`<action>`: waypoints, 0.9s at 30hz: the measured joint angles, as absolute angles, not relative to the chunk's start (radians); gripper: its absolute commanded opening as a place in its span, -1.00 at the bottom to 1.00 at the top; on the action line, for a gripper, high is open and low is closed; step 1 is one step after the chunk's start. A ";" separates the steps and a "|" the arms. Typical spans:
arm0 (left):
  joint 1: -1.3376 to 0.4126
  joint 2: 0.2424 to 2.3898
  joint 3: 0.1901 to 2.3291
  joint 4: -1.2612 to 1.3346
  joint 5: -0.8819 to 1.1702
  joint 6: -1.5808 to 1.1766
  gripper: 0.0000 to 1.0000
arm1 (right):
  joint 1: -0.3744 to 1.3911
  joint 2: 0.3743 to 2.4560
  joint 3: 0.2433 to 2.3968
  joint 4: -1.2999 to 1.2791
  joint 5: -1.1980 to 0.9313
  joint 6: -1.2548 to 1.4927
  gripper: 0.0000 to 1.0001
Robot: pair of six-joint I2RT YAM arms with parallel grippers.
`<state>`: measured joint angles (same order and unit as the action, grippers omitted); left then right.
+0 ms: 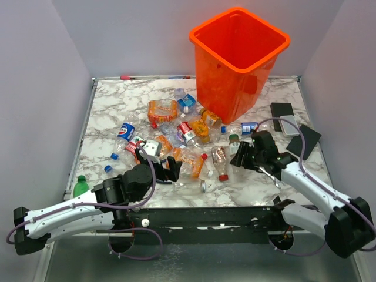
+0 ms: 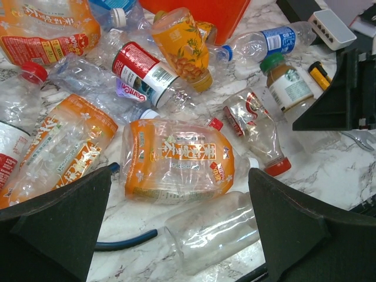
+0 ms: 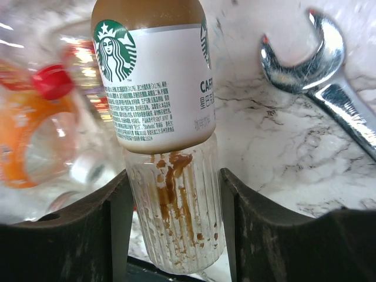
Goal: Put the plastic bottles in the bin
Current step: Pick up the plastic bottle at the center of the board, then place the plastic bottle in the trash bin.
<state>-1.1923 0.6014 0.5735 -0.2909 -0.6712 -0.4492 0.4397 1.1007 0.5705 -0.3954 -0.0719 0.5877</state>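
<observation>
The right gripper (image 3: pixel 173 182) seems to pinch the coffee bottle (image 3: pixel 155 82) only at its bottom end, so it may tip out. The left gripper (image 2: pixel 180 176) is wide open, empty.

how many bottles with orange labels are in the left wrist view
5 orange-labelled bottles: top-left one, left one, centre one, fruit-print one below the bin, one partly hidden behind the fruit-print one. Others may be hidden outside this view.
</observation>
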 measured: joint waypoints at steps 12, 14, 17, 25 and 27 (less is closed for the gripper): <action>-1.192 0.466 0.535 -0.268 -0.708 -0.464 0.98 | 0.440 0.759 0.760 -0.471 -0.217 0.519 -0.46; -1.192 0.420 0.521 -0.234 -0.706 -0.474 0.98 | 0.440 0.715 0.739 -0.411 -0.290 0.527 -0.46; -1.192 0.373 0.497 -0.144 -0.680 -0.482 0.98 | 0.440 0.657 0.657 -0.247 -0.409 0.579 -0.46; -1.192 0.524 0.516 0.176 -0.512 -0.513 0.98 | 0.455 0.655 0.504 0.186 -0.604 0.767 -0.45; -1.192 0.635 0.578 0.211 -0.464 -0.511 0.99 | 0.479 0.664 0.500 0.253 -0.625 0.790 -0.45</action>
<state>-1.1923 0.6346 0.5781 0.2111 -0.4644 -0.5106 0.4786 0.6643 0.4999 0.2535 -0.6247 0.7898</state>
